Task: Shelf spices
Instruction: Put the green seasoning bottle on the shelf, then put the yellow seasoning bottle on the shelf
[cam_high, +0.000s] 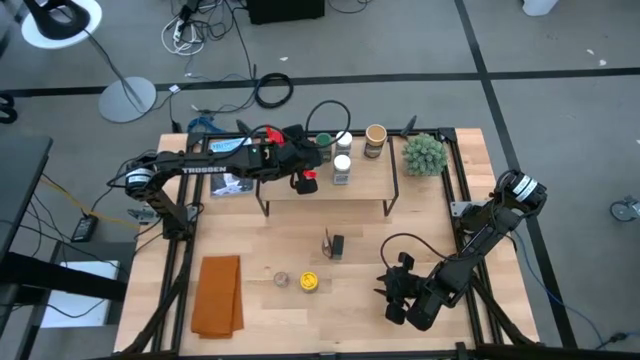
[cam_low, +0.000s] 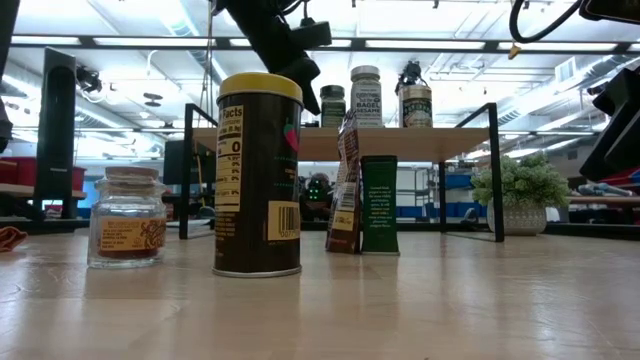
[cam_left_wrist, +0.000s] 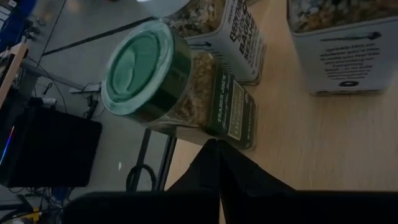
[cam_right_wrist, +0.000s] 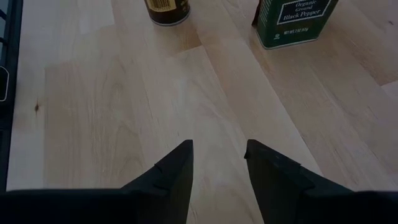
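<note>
The shelf (cam_high: 325, 185) stands at the table's far middle. On it stand a green-lidded jar (cam_high: 323, 138), two white-lidded jars (cam_high: 343, 140) and a tan-lidded jar (cam_high: 375, 140). My left gripper (cam_left_wrist: 217, 149) is shut over the shelf's left part, its tips right beside the green-lidded jar (cam_left_wrist: 161, 81). On the table stand a black pepper tin (cam_high: 337, 245) with a packet beside it, a yellow-lidded jar (cam_high: 308, 283) and a small tan-lidded jar (cam_high: 282, 279). My right gripper (cam_right_wrist: 219, 152) is open and empty low over the table's near right part (cam_high: 388, 283). My left gripper's shut fingertips (cam_left_wrist: 214, 155) stand close to the lower side of the green-lidded jar (cam_left_wrist: 239, 127), which stands upright on the shelf board. I cannot tell whether they touch it.
A green spiky plant ball (cam_high: 423, 153) stands right of the shelf. An orange cloth (cam_high: 218, 293) lies at the near left. Bare tabletop (cam_right_wrist: 124, 93) lies between my right gripper and the pepper tin (cam_right_wrist: 297, 22).
</note>
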